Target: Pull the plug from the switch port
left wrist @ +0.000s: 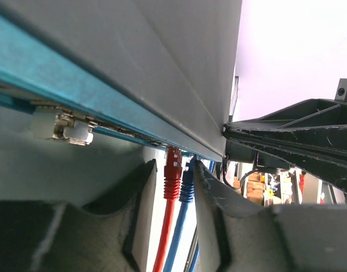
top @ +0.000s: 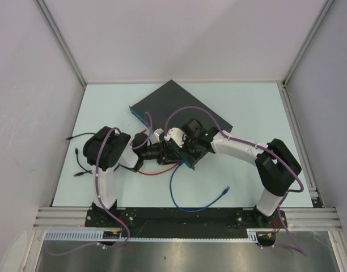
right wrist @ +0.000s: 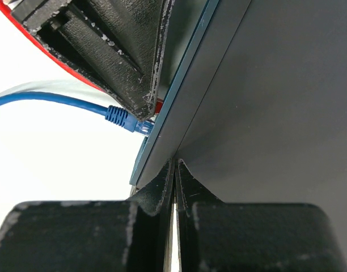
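The switch (top: 179,107) is a flat dark grey box lying at an angle, its blue-teal edge (left wrist: 77,93) facing my arms. A red plug (left wrist: 173,164) and a blue plug (left wrist: 187,184) sit side by side in its sockets. My left gripper (left wrist: 174,175) is open, with one finger on each side of the two plugs. The blue plug touches the right finger (left wrist: 213,192). My right gripper (right wrist: 176,165) is shut and empty, its tips resting on the switch's top (right wrist: 264,102) near the socket edge. The blue plug (right wrist: 125,120) shows there too.
The blue cable (top: 182,198) loops toward the near edge and ends in a free plug (top: 226,191). The red cable (top: 156,171) lies under the left gripper. Black cables (top: 78,161) lie at the left. A white connector (left wrist: 77,133) sits on the teal edge. Walls enclose the table.
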Controlling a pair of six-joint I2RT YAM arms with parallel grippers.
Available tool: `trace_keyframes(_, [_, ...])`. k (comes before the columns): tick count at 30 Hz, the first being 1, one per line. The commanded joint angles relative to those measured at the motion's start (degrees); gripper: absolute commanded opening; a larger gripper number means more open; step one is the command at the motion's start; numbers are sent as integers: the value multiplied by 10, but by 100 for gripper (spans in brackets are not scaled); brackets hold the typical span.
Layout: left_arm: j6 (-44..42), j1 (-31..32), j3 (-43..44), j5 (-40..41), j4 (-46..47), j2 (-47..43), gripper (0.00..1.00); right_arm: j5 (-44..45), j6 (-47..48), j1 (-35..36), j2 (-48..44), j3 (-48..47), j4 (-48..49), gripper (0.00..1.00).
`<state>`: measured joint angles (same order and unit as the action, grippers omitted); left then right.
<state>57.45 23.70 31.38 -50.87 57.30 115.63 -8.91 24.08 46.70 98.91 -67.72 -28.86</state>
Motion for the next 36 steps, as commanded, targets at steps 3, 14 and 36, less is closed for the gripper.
trace_keyframes(3, [-5, 20, 23, 7, -26, 34, 33, -4, 1, 6, 16, 1, -12, 5])
trace_keyframes(14, [-117, -13, 12, -1, -152, 31, 10, -1, 6, 11, 14, 0, -12, 4])
trace_keyframes(36, [-409, -69, 121, -35, -533, -317, 0, -1, 11, 3, -9, 0, 3, 4])
